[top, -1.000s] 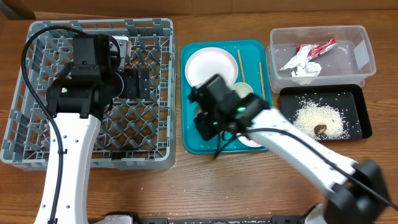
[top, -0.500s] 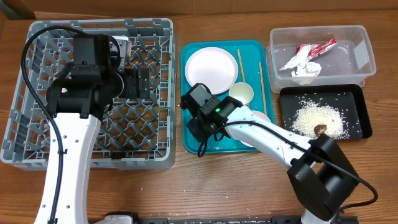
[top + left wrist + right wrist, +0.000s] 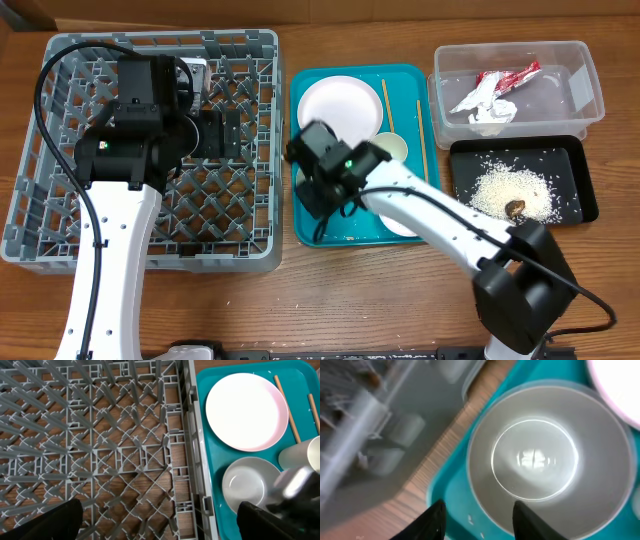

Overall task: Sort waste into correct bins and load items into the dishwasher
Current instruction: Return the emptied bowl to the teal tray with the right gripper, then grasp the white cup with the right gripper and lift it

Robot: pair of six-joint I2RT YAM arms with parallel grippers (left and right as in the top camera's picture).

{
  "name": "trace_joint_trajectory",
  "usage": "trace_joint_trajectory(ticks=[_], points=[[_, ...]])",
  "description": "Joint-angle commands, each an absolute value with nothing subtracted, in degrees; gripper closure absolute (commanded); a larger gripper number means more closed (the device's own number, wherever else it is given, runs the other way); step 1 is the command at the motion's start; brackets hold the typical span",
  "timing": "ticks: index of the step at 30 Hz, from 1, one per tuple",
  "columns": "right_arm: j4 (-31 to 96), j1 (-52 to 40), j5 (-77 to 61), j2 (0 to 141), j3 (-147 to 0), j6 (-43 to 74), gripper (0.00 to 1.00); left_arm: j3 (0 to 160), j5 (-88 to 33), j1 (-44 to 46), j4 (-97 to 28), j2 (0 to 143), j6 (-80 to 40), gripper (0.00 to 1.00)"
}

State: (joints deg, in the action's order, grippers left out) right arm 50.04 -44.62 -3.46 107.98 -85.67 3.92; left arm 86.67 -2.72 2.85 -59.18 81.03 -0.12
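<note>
**Jaws open over the bowl.** R gripper (image 3: 481, 522) edges left across the teal tray (image 3: 350, 235) and parts its jaws over the near-left bowl (image 3: 250, 484). A sec ago you had them shut, further right on the tray. Now they stand partly open, one finger (image 3: 437, 519) outside the bowl's rim and the other over its inside, gripping nothing. Wrist view is blurred w/ motion, so you can't tell if either finger touches the rim.

L gripper (image 3: 160, 510) hangs over the rack (image 3: 220, 258) where it was a sec ago. Its jaws are at full spread and empty, above bare lattice by the rack's right wall.

What it means for you: the waste part looks done. Wrapper (image 3: 508, 76) and napkin (image 3: 487, 108) lie in the clear tub (image 3: 585, 95) at far right. Rice (image 3: 515, 190) and brown lump (image 3: 516, 208) lie in the black tray (image 3: 585, 200) just near of it.

Loading looks barely begun. No dish shows in the visible part of the rack. Plate (image 3: 335, 100), cup (image 3: 395, 148) and both chopsticks (image 3: 385, 100) sit on the teal tray w/ the bowl: plate at the far end, cup right of the bowl, sticks along the right side.

Opening jaws over the rim read as readying for a pick while passing over the bowl, prob. of the first item bound for the rack to the left. Watch the pinch: a thin, slick rim may skid before the jaws bite.
</note>
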Motion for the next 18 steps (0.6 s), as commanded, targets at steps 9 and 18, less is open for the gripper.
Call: trace_joint_trajectory(ticks=[9,18], points=[[64.03,-32.97,-7.77,105.86,-102.35,15.29,0.53,87.81,-2.55,2.63,-59.16,81.38,-0.86,0.00],[71.11,-22.20,-15.31,105.86,-102.35,18.06,0.50,87.79,-3.11,2.63,-58.94,81.38,-0.91,0.00]])
